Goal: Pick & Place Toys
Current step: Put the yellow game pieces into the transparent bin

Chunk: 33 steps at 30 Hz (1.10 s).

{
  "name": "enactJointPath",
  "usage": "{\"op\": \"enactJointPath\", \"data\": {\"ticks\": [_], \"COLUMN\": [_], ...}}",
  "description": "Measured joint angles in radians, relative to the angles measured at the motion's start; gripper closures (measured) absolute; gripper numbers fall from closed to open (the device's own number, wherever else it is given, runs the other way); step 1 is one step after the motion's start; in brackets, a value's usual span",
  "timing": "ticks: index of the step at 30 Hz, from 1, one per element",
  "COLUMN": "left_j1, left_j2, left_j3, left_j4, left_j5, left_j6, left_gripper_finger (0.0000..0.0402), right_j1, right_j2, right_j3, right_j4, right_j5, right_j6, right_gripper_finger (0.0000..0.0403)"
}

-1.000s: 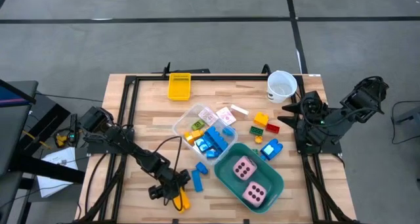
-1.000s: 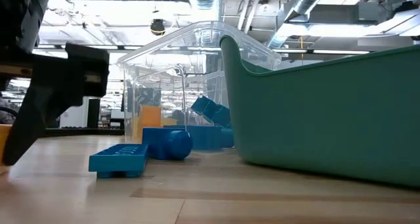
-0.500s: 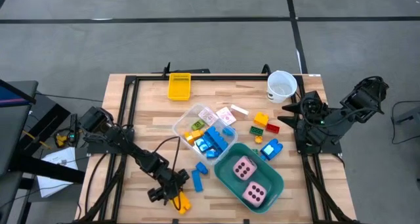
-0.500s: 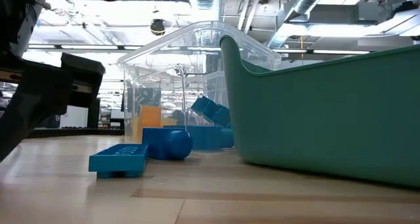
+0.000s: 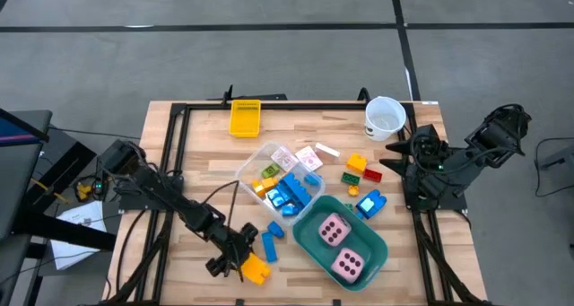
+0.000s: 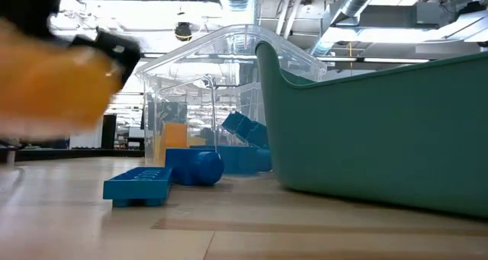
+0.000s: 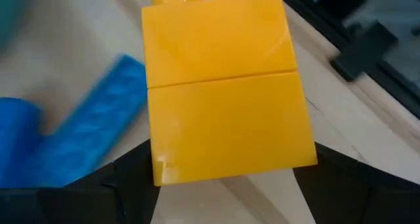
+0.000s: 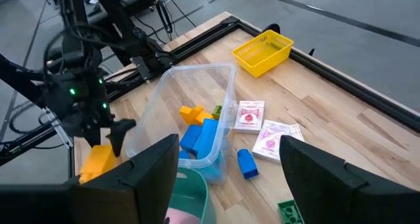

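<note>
Lifted since earlier, left end effector (image 5: 240,265) grips yellow brick (image 5: 255,268) between its fingers.

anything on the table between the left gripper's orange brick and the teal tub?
High view: a blue brick lies on the wood between the orange brick, held in the left gripper, and the teal tub.

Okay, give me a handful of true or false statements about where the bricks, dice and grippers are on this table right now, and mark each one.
1. The left gripper holds an orange-yellow brick. True.
2. Both pink dice sit in the clear container. False: they lie in the teal tub.
3. The right gripper is near the white cup, holding nothing. True.
4. The yellow basket is full of bricks. False: nothing shows inside it.
5. A blue brick lies on the table beside the left gripper. True.
</note>
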Motion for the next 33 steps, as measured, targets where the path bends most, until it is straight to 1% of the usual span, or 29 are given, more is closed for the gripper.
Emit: {"op": "enactJointPath", "data": {"ticks": [10, 14, 20, 26, 29, 33], "left_j1": [0.0, 0.015, 0.075, 0.151, 0.185, 0.233], "left_j2": [-0.213, -0.261, -0.276, -0.276, -0.276, -0.276], "left_j3": [0.001, 0.005, 0.042, 0.099, 0.123, 0.15], "left_j4": [-0.082, -0.099, -0.096, -0.096, -0.098, -0.095], "left_j5": [-0.207, -0.278, -0.372, -0.501, -0.544, -0.589], "left_j6": [-0.182, -0.239, -0.289, -0.34, -0.352, -0.408], "left_gripper_finger": [0.0107, 0.0107, 0.0107, 0.0107, 0.0107, 0.0108], "right_j1": [0.0, 0.0, 0.0, 0.0, 0.0, 0.0], "right_j2": [0.0, 0.0, 0.0, 0.0, -0.001, -0.01], "right_j3": [0.0, 0.0, 0.0, 0.0, 0.0, 0.0], "right_j4": [-0.009, -0.025, -0.027, -0.035, -0.037, -0.044], "right_j5": [0.0, 0.004, 0.012, 0.015, 0.015, 0.015], "right_j6": [-0.051, -0.056, -0.078, -0.078, -0.078, -0.078], "right_gripper_finger": [0.0148, 0.0148, 0.0148, 0.0148, 0.0148, 0.0148]}}
